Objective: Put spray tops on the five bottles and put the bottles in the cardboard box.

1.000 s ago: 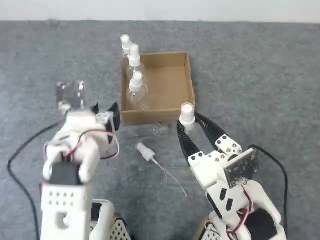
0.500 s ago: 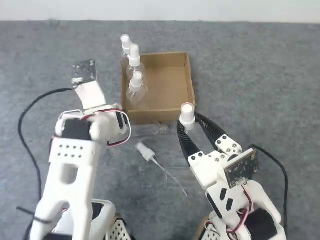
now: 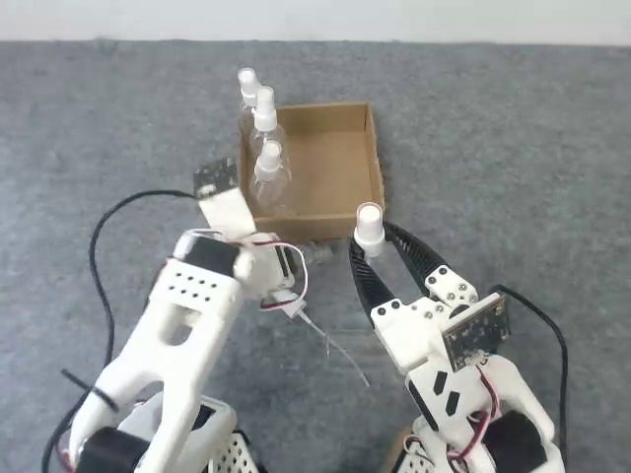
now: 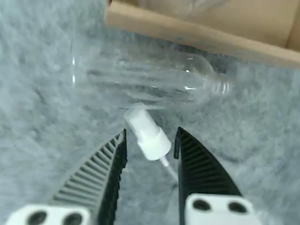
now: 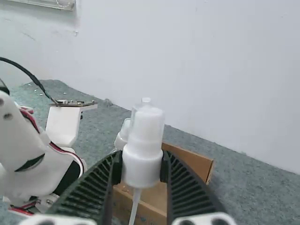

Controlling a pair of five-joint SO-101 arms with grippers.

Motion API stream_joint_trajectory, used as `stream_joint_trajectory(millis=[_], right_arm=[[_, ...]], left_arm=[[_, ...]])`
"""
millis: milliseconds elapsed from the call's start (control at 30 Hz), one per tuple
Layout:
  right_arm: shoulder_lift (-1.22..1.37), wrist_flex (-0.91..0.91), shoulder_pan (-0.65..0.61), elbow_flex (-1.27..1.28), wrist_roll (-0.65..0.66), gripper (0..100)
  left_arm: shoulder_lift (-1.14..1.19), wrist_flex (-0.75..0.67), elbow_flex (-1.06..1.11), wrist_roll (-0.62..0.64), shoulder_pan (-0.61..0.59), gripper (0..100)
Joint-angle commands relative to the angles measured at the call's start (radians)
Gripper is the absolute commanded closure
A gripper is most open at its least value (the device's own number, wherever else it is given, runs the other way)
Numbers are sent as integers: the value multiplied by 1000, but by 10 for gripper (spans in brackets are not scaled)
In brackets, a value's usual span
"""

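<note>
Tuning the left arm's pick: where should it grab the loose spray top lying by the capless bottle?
Grip the loose spray top by its thick white collar, from above, left gripper straddling its width. It lies on its side on the carpet; the dip tube looks too thin to hold.

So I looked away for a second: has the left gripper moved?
Yes. The left gripper swung right, from well left of the box to just in front of its near wall, and is now open astride the loose spray top.
</note>
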Motion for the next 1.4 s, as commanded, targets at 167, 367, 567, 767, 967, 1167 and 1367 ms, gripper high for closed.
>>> stream_joint_trajectory(millis=[167,367,567,767,967,1167,1367], right_arm=[[-4,-30,13,-3,-3,992],[-4,-30,13,-3,-3,992],[-2,-30,13,-3,-3,992],[-1,-30,13,-3,-3,992],[-1,-30,13,-3,-3,992],[-1,-30,13,-2,-3,992],[-4,-28,13,-2,-3,992]], left_arm=[[-3,-95,53,101,6,848],[0,-95,54,126,2,848],[2,-97,56,135,8,848],[153,-94,5,137,8,849],[279,-66,-79,169,0,851],[344,-121,-99,227,0,852],[382,-138,-102,227,0,913]])
